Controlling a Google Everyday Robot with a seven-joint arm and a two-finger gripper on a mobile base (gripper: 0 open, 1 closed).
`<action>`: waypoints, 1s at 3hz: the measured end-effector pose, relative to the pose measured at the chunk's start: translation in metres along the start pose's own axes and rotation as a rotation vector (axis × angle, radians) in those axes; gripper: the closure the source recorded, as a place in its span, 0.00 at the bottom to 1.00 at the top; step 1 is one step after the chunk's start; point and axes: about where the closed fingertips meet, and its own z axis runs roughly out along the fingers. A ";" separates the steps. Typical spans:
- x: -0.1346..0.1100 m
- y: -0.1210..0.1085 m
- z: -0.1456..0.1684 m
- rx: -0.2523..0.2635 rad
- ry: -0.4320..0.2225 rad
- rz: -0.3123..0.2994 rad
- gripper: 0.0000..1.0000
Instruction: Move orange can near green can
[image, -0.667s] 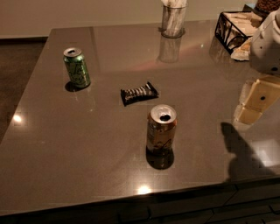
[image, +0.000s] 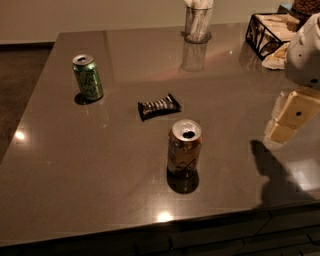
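Hovering the gripper (image: 286, 124) at the right, can't tell the jaws' state, well apart from orange can (image: 184, 148) and far-left green can (image: 88, 77).

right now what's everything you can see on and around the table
table: one, dark grey and glossy, fills most of the view
green can: one, bright green, upright, far left of the table
orange can: one, orange-gold, upright, near the front, right of centre
snack bar: one, dark wrapper, lying flat between the two cans
cup: one, clear with white things in it, far edge
basket: one, black wire with pale things inside, far right corner
arm: one, white, right edge
claw: one, cream, over the table's right side, apart from the orange can
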 end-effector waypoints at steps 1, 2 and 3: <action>-0.010 0.006 0.008 -0.025 -0.078 -0.003 0.00; -0.023 0.017 0.018 -0.083 -0.170 -0.004 0.00; -0.037 0.031 0.027 -0.126 -0.247 -0.030 0.00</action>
